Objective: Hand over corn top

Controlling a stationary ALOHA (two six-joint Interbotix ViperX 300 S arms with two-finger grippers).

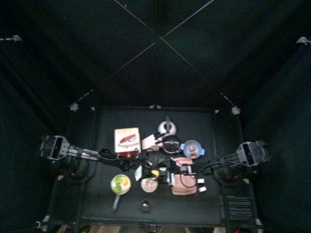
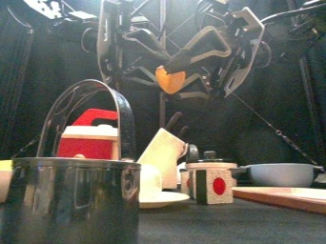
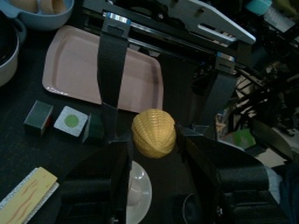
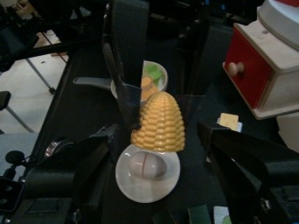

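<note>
The yellow corn point(image 3: 152, 133) hangs in the air high above the table, between the two grippers. My left gripper point(image 3: 155, 144) is shut on it. In the right wrist view the corn point(image 4: 158, 122) stands upright with the left arm's fingers point(image 4: 122, 66) clamped on it from the far side. My right gripper point(image 4: 160, 149) stands wide open, its jaws apart on either side of the corn and not touching it. The front view shows the corn point(image 2: 170, 78) where both arms meet above the table's middle.
Below lie a white plate point(image 4: 126, 179), a pink tray point(image 3: 82, 66), a red-and-white box point(image 2: 90, 133), a metal pot with a handle point(image 2: 71, 195), a small cup point(image 2: 211, 181) and a bowl.
</note>
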